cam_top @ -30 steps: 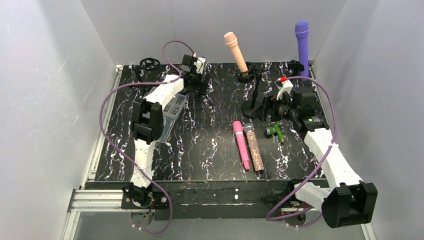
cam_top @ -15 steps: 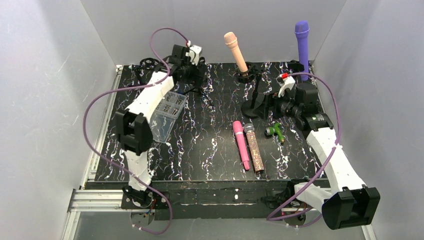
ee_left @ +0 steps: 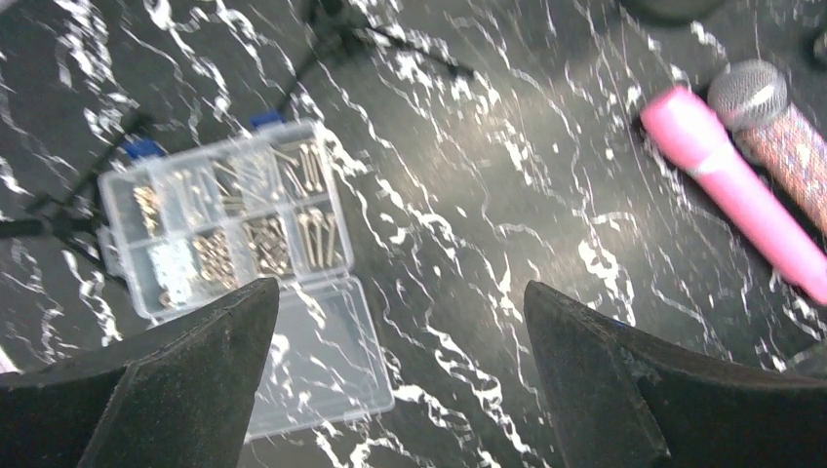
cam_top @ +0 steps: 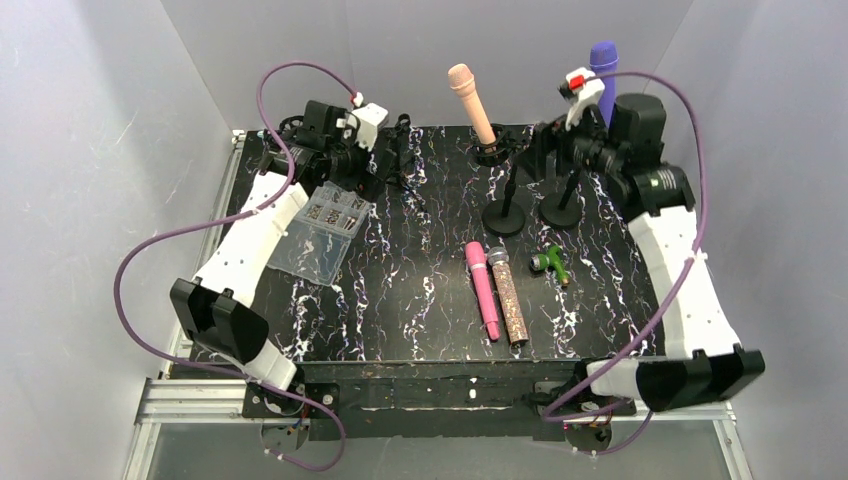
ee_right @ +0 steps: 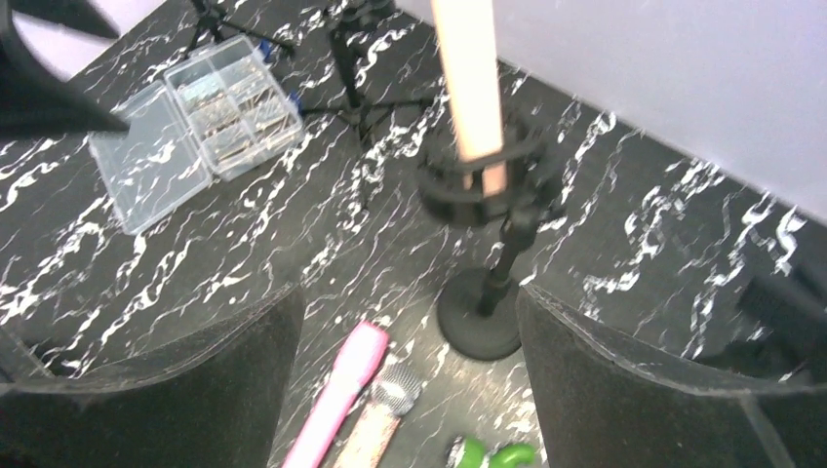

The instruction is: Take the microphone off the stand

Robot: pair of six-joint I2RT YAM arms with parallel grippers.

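Reaching to the far side, left claw [ee_left: 400, 286] wide, right claw [ee_right: 410, 292] raised beside the stand [ee_right: 478, 324], wide

No text, brand, number or sign is reading legibly in any view. A small sticker [cam_top: 655, 181] with a red mark is showing on the wrist housing of the right arm [cam_top: 682, 275] in the top view, but it is appearing too small to make out.
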